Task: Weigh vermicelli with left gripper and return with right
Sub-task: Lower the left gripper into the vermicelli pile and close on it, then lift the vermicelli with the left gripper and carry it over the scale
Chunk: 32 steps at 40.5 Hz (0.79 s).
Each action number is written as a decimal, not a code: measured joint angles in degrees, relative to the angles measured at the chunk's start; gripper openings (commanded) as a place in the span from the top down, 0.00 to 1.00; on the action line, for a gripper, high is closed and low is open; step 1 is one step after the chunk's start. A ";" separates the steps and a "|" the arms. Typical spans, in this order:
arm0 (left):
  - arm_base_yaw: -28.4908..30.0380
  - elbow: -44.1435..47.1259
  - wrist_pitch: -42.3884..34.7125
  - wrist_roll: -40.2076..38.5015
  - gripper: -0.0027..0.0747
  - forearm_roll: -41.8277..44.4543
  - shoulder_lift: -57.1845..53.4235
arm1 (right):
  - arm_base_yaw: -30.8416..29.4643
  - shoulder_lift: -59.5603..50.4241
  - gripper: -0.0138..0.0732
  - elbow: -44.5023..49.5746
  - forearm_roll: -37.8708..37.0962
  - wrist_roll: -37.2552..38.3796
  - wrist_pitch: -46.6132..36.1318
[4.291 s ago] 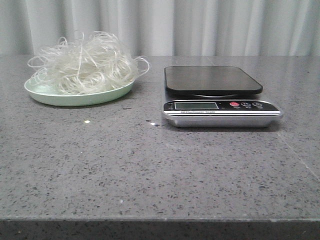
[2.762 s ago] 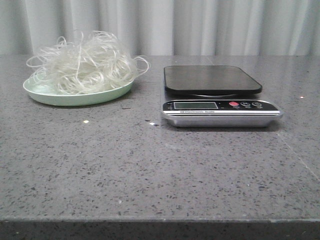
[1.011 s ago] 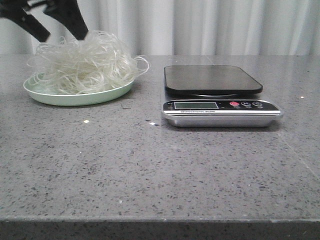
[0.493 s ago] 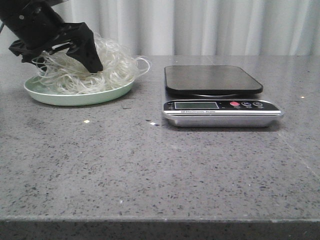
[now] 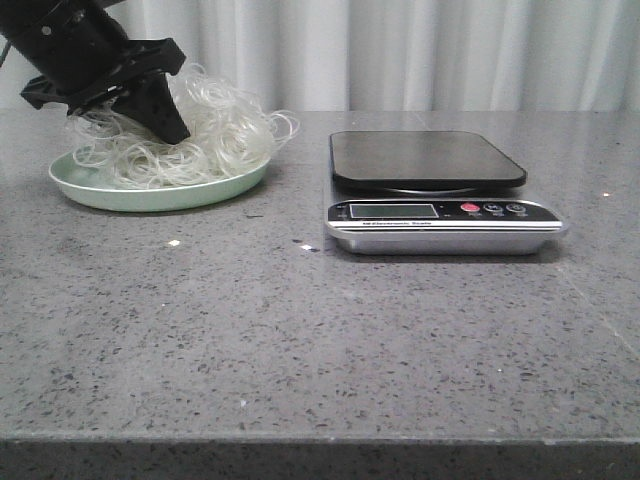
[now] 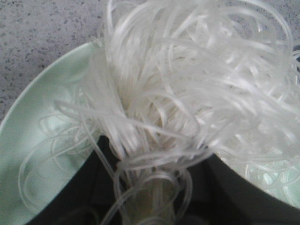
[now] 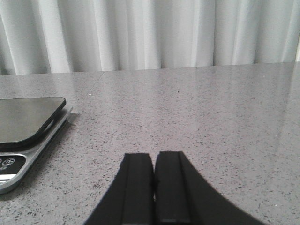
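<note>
Upper left of front frame: left gripper (image 5: 150,125) sunk in vermicelli (image 5: 215,125), fingers pinched on bundle of strands. Vermicelli: loose translucent whitish loops heaped on shallow pale-green plate (image 5: 90,190); no clear long axis. Centre: grey speckled stone table (image 5: 300,350), broad bare span to front edge. Right: scale (image 5: 440,205), dark glossy pan. Right gripper (image 7: 153,187) pressed together, holding nothing.

soft even light, blurry left wrist close-up

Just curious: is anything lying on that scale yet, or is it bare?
Bare. The scale has a clear dark platform in the front view; the vermicelli is on the plate, where the left gripper grips it.
</note>
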 measured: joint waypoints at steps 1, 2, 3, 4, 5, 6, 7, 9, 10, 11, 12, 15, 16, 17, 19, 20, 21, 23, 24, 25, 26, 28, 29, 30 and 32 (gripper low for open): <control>0.00 -0.03 0.00 0.00 0.78 0.00 0.00 | 0.00 0.00 0.67 0.00 0.00 0.00 0.00; 0.00 -0.17 0.12 0.00 0.78 0.00 0.00 | 0.00 0.00 0.67 0.00 0.00 0.00 0.00; 0.00 -0.41 0.22 0.00 0.78 0.00 0.00 | 0.00 0.00 0.67 0.00 0.00 0.00 0.00; 0.00 -0.52 0.48 0.00 0.78 0.11 0.00 | 0.00 0.00 0.67 0.00 0.00 0.00 0.00; 0.00 -0.77 0.74 0.00 0.78 0.23 0.00 | 0.00 0.00 0.67 0.00 0.00 0.00 0.00; 0.00 -1.06 0.85 0.00 0.78 0.23 0.00 | 0.00 0.00 0.67 0.00 0.00 0.00 0.00; 0.00 -1.19 1.14 0.00 0.78 0.48 -0.12 | 0.00 0.00 0.67 0.00 0.00 0.00 0.00; 0.00 -1.65 1.65 0.00 0.78 0.59 -0.47 | 0.00 0.00 0.67 0.00 0.00 0.00 0.00; 0.00 -1.94 1.82 0.00 0.78 0.83 -0.77 | 0.00 0.00 0.67 0.00 0.00 0.00 0.00; -0.10 -2.19 2.07 0.00 0.78 0.98 -1.06 | 0.00 0.00 0.67 0.00 0.00 0.00 0.00; -0.10 -2.45 2.17 0.00 0.78 1.11 -1.37 | 0.00 0.00 0.67 0.00 0.00 0.00 0.00; -0.10 -3.63 2.87 0.00 0.78 1.38 -2.70 | 0.00 0.00 0.67 0.00 0.00 0.00 0.00; -0.10 -4.19 3.00 0.00 0.78 1.49 -3.32 | 0.00 0.00 0.67 0.00 0.00 0.00 0.00; -0.10 -4.61 3.24 0.00 0.78 1.48 -3.81 | 0.00 0.00 0.67 0.00 0.00 0.00 0.00; -0.10 -5.59 3.69 0.03 0.78 1.61 -4.99 | 0.00 0.00 0.67 0.00 0.00 0.00 0.00; -0.10 -6.03 3.95 0.03 0.78 1.61 -5.53 | 0.00 0.00 0.67 0.00 0.00 0.00 0.00; -0.10 -6.48 4.13 0.12 0.78 1.63 -6.02 | 0.00 0.00 0.67 0.00 0.00 0.00 0.00; -0.10 -7.63 4.47 0.12 0.78 1.63 -7.16 | 0.00 0.00 0.67 0.00 0.00 0.00 0.00; -0.10 -8.16 4.47 0.12 0.78 1.63 -7.64 | 0.00 0.00 0.67 0.00 0.00 0.00 0.00; -0.10 -8.85 4.62 0.12 0.78 1.63 -8.24 | 0.00 0.00 0.67 0.00 0.00 0.00 0.00; -0.22 -9.38 4.72 0.12 0.78 1.63 -8.71 | 0.00 0.00 0.67 0.00 0.00 0.00 0.00; -0.33 -10.51 4.87 0.12 0.78 1.20 -9.73 | 0.00 0.00 0.67 0.00 0.00 0.00 0.00; -0.46 -10.98 5.01 0.12 0.78 0.69 -10.14 | 0.00 0.00 0.67 0.00 0.00 0.00 0.00; -0.57 -11.61 5.01 0.23 0.78 0.32 -10.63 | 0.00 0.00 0.67 0.00 0.00 0.00 0.00; -1.25 -12.78 5.11 0.23 0.78 -0.77 -11.22 | 0.00 0.00 0.67 0.00 0.00 0.00 0.00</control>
